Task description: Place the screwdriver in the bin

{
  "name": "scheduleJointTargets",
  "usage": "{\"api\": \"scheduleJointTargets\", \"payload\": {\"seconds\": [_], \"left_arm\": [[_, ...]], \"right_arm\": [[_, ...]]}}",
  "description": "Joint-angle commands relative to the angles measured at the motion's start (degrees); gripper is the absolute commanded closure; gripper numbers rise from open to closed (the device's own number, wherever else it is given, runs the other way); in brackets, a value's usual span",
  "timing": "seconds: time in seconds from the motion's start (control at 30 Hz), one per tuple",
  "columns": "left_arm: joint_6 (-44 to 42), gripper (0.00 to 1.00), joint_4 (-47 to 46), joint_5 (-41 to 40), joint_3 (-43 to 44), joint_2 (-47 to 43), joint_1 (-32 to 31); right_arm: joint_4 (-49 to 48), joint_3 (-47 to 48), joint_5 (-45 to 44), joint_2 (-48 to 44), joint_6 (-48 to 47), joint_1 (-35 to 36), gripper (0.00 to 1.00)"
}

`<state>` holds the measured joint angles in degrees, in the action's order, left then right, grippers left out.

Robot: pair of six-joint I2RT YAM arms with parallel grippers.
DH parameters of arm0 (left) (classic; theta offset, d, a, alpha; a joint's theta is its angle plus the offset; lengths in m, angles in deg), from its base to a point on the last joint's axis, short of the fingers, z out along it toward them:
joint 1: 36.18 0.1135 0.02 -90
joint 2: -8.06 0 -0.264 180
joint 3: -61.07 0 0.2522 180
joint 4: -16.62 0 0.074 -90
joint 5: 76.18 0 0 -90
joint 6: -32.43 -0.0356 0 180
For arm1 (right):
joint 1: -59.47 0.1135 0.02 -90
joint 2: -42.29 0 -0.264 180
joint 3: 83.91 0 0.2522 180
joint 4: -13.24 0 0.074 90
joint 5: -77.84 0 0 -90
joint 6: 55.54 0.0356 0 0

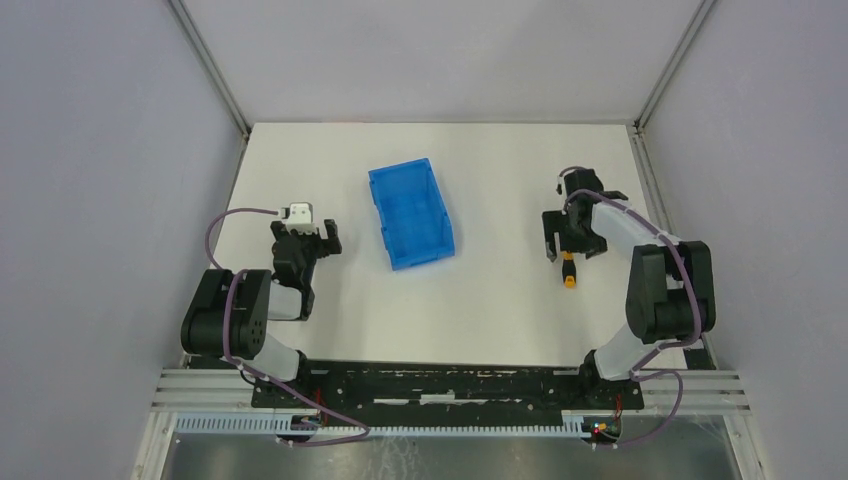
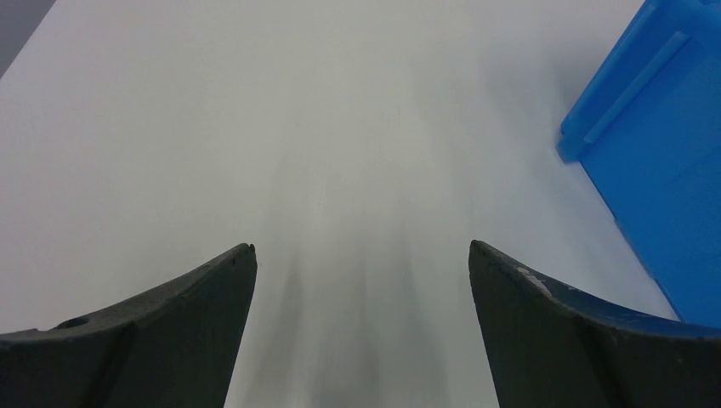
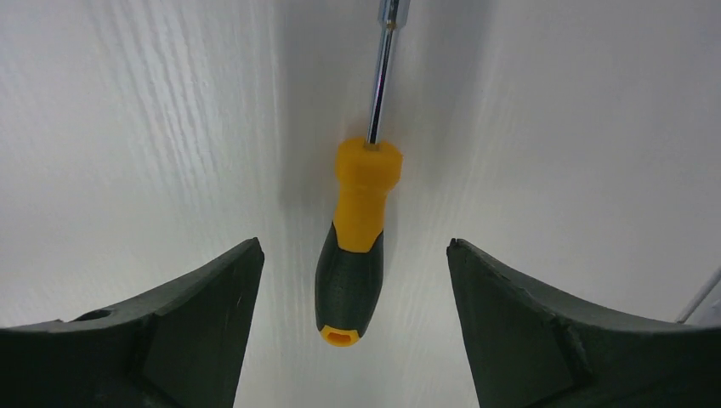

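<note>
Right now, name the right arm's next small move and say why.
Probably close the right fingers on the handle of the screwdriver, lowering slightly first if needed. They stand open on either side of it, and it lies flat on the table, not yet gripped.

My left gripper (image 2: pixel 361 246): fingers spread wide.
Table (image 2: pixel 255 127): white, between my fingers.
Bin (image 2: pixel 655 153): blue, off to my right.

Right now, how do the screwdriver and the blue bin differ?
The screwdriver is slim, orange and black; the bin is boxy, all blue and far bigger. The screwdriver lies beneath the open right gripper; the bin stands apart from both arms. Both rest on the white table.
</note>
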<state>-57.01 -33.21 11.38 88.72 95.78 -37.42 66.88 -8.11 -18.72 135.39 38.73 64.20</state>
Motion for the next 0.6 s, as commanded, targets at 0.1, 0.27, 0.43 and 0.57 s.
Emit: {"api": "scheduleJointTargets", "payload": {"seconds": [0.1, 0.27, 0.43, 0.57], "left_arm": [[0.93, 0.0, -2.68, 0.24, 0.61, 0.17, 0.27], [0.94, 0.0, -2.68, 0.24, 0.61, 0.15, 0.27], [0.89, 0.0, -2.68, 0.26, 0.61, 0.17, 0.27], [0.94, 0.0, -2.68, 0.23, 0.61, 0.19, 0.27]], "right_arm": [[-11.42, -7.58, -0.34, 2.07, 1.96, -0.91, 0.38], [-7.09, -2.64, 1.77, 2.18, 0.71, -1.59, 0.96], [13.92, 21.12, 2.68, 4.79, -3.19, -1.65, 1.0], [24.05, 39.29, -1.13, 6.62, -2.75, -1.67, 1.0]]}}
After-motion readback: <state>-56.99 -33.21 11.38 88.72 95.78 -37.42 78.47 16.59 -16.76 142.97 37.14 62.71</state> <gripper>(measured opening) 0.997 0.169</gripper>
